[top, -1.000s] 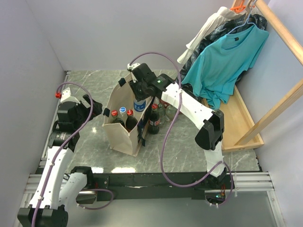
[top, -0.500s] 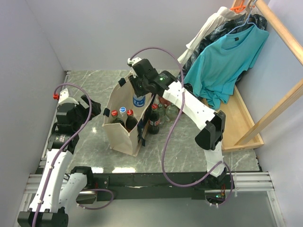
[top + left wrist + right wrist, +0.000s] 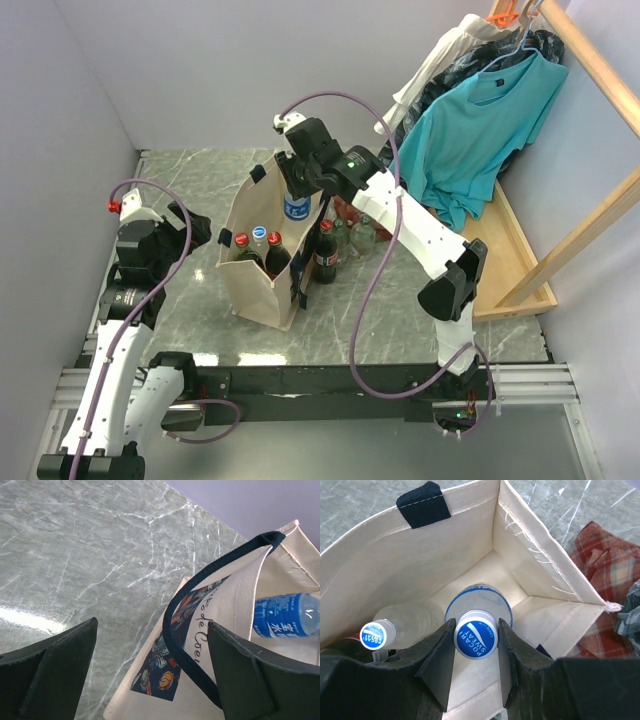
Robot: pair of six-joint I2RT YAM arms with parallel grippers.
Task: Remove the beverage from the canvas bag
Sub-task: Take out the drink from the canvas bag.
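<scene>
Beverage: blue-capped clear plastic bottle (image 3: 475, 638), upright inside beige canvas bag (image 3: 420, 565).
Right gripper (image 3: 475, 632): jaws clamped on its cap.
Left gripper (image 3: 152, 630): jaws wide apart, beside bag.

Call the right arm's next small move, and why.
Probably lift straight up. The right gripper is shut on the blue-capped bottle at its cap, and the bottle's body sits inside the canvas bag, near a corner. A vertical rise should clear the rim without dragging the walls.
</scene>
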